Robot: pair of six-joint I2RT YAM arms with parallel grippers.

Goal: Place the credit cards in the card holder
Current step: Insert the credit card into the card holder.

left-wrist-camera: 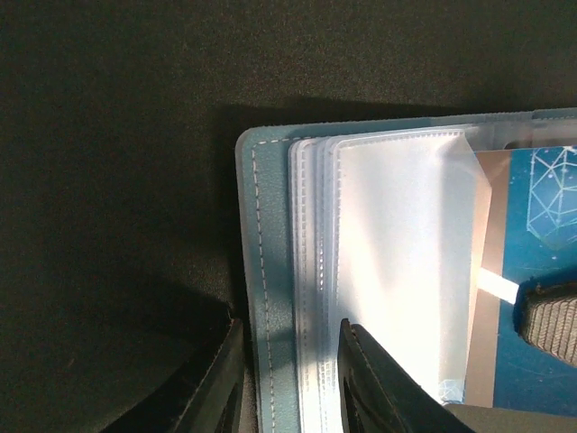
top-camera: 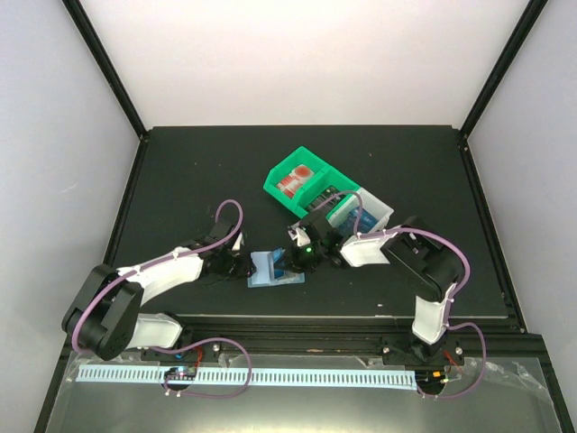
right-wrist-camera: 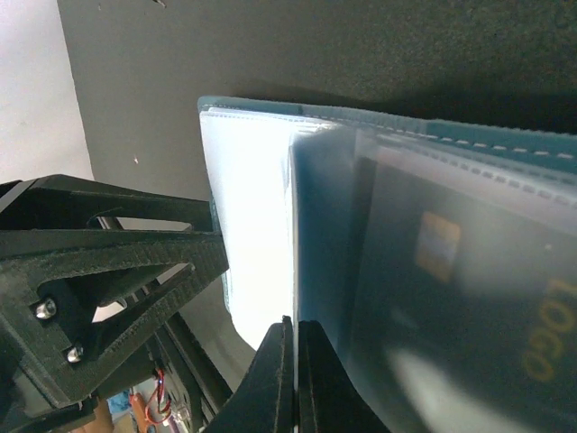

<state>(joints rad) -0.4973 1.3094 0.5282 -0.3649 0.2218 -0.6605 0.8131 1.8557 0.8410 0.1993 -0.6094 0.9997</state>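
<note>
The blue-teal card holder (top-camera: 270,271) lies open on the black mat between my two grippers. My left gripper (top-camera: 238,265) is mostly shut. In the left wrist view its jaws (left-wrist-camera: 288,379) stand astride the holder's left edge, over the teal cover (left-wrist-camera: 259,271) and the clear pockets (left-wrist-camera: 397,253). My right gripper (top-camera: 301,258) is shut on the thin edge of a blue card (right-wrist-camera: 320,234) at the holder. The same blue card with pale print (left-wrist-camera: 541,225) shows in the left wrist view, partly under a clear pocket. A dark card with a gold chip (right-wrist-camera: 478,289) sits in a pocket.
A green bin (top-camera: 270,185) behind the holder holds red-and-white cards (top-camera: 297,180). A white bin (top-camera: 383,212) to its right holds blue cards. The mat's front edge and the arm bases are close below the holder.
</note>
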